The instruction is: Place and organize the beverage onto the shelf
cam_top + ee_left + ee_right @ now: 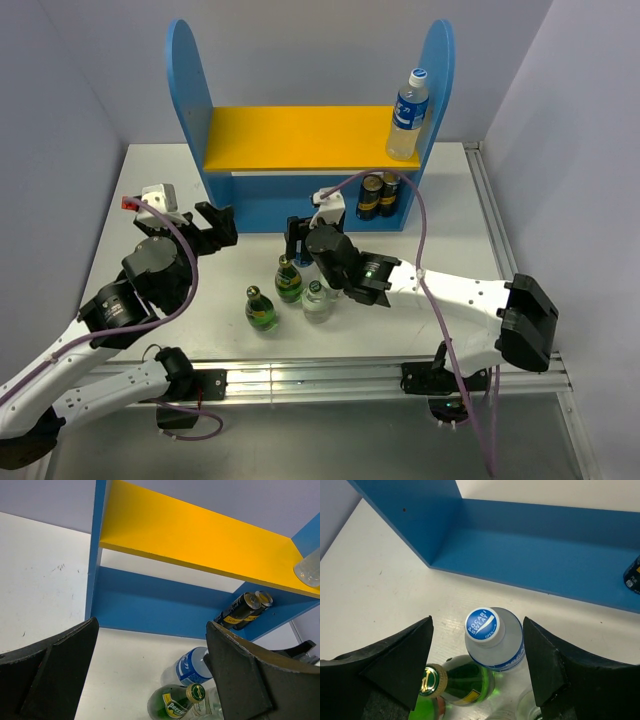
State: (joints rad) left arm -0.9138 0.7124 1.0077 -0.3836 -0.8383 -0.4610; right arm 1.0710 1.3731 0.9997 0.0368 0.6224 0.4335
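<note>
Pocari Sweat bottle [495,647], upright, before the shelf [300,138].
Your right gripper [477,625] straddles it, jaws unclenched; left gripper [151,627] spread wide.

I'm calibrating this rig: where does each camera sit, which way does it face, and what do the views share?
Top external: above and behind the arms, looking down on the table and the shelf; both arms show, the left gripper and right gripper.
Left wrist: on the left arm, facing the shelf's yellow board; its two black fingers frame the view.
Right wrist: looking down on a Pocari Sweat bottle between its own fingers, shelf base beyond.
Shared: both wrist views show that bottle and at least part of a black can.
</note>
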